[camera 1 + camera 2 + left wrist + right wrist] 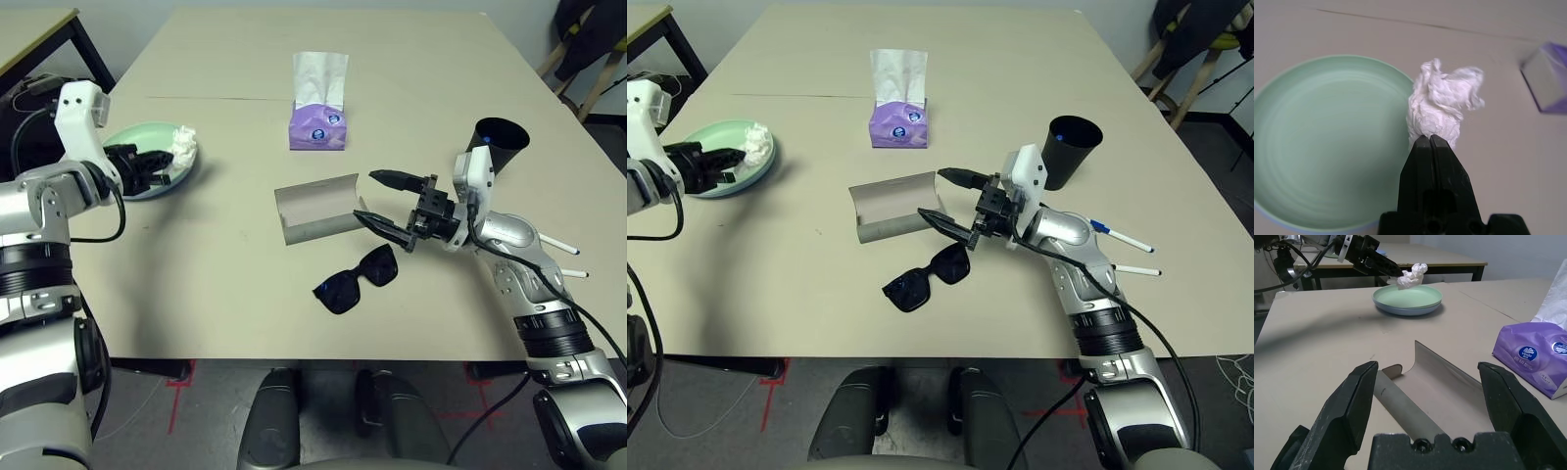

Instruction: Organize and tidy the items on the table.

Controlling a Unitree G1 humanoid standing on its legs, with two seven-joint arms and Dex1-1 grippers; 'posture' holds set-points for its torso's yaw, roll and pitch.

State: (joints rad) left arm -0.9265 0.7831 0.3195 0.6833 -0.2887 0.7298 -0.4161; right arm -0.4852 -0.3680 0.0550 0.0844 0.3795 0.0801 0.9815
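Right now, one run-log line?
left gripper: shut on tissue wad, above plates | right gripper: open, at glasses case

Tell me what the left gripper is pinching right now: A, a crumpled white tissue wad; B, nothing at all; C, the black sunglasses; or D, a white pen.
A: the left gripper is shut on the crumpled white tissue wad, holding it up off the pale green plate, as the right wrist view confirms.

"Vinda" logo on purple tissue pack point(1539, 357)
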